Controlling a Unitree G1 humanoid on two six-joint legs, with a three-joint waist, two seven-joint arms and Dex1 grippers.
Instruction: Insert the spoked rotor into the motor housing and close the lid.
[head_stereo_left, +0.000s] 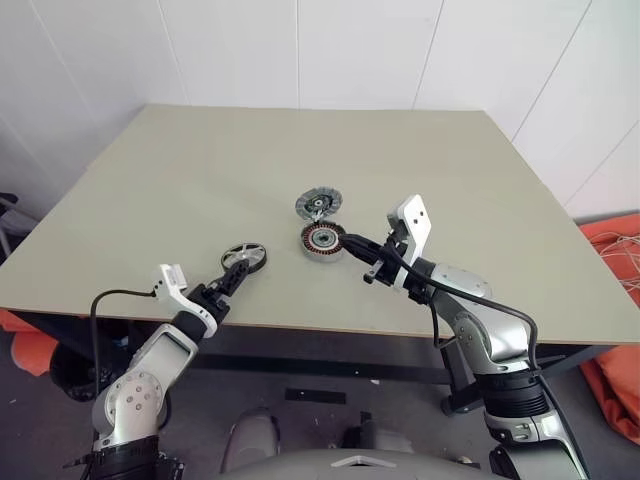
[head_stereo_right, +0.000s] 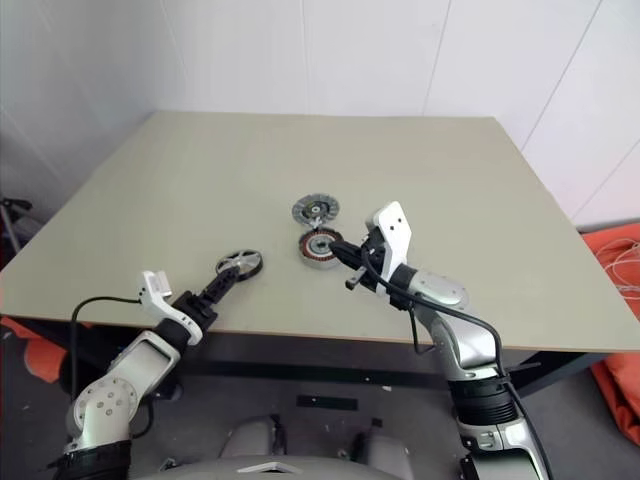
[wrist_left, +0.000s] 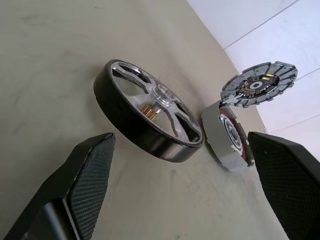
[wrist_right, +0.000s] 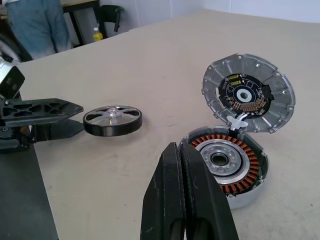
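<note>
The spoked rotor lies flat on the table near its front edge, a silver wheel with a dark outer band. My left gripper is open just short of it, one finger on each side of the approach, not touching. The motor housing stands to the right, its copper windings exposed. Its lid is tipped up at the housing's far side, inner face showing. My right gripper is shut and empty, its tip just beside the housing's right wall.
The table's front edge runs just under both arms. Orange material lies on the floor to the right. A person stands by a dark desk beyond the table's left side. A white wall backs the table.
</note>
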